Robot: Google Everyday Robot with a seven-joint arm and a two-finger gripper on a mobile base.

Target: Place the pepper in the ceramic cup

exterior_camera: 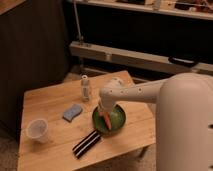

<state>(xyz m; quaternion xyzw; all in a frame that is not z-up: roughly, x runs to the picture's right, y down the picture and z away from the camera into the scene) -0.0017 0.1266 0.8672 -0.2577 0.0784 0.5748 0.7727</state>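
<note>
**A sure hold on the pepper first, then the way to the cup**

The gripper (104, 114) hangs low inside the green pan (121, 116), at the end of the white arm. The pepper (106, 120) lies at its tip. Whether the gripper is wide, narrow or closed on the pepper, I cannot tell. The ceramic cup (38, 131) stands upright, well apart from the gripper, far toward the left of the view.

In my judgement the step in hand is the pick. It is better to take the pepper across its slim body near the middle, because the tapered end may slip out or turn. The lift should go straight up until the pepper clears the pan's rim, and only then sideways.

The blue sponge (73, 112) lies between the gripper and the cup. The black striped object (86, 144) lies near the gripper, toward the table's front, and the white shaker (86, 88) stands near it on the far side. A high path passes over all of them. Above the cup, the pepper should be centred over the opening, since a push on the rim could probably tip the cup.
</note>
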